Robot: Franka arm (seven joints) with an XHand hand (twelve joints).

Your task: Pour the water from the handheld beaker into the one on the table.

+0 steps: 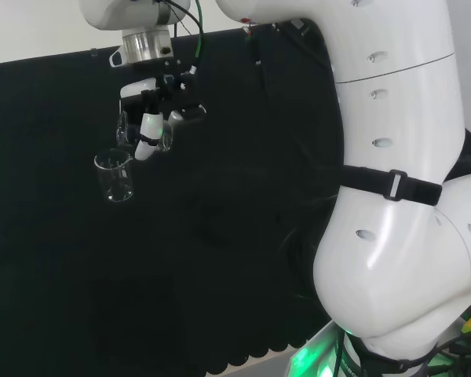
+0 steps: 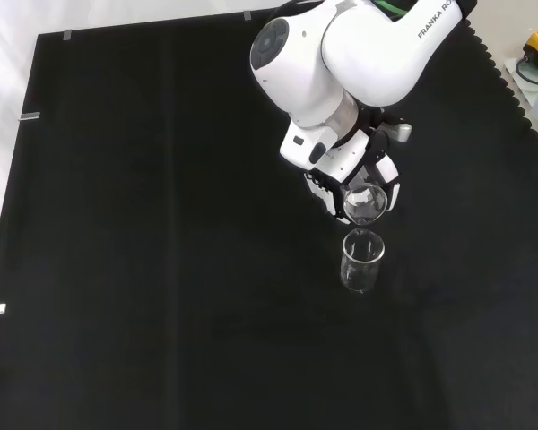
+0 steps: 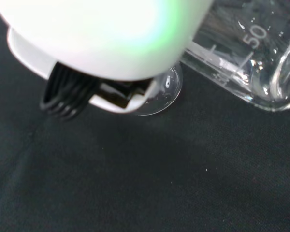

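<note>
Front view: fingers (image 2: 393, 191) clasp tilted beaker (image 2: 364, 202) above table beaker (image 2: 360, 262).

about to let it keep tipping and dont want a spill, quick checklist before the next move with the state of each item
1. Held beaker gripped: ok, the fingers of the hand curl round it.
2. Held beaker above the table beaker: ok in the front view, where its rim sits just over the lower one's mouth.
3. Table beaker upright on the cloth: ok.
4. Held beaker tilted toward pouring: ok, it leans in the front and wrist views.
5. Water left in the held beaker: cannot tell, the glass is clear.
6. Water level in the table beaker: cannot tell.
</note>
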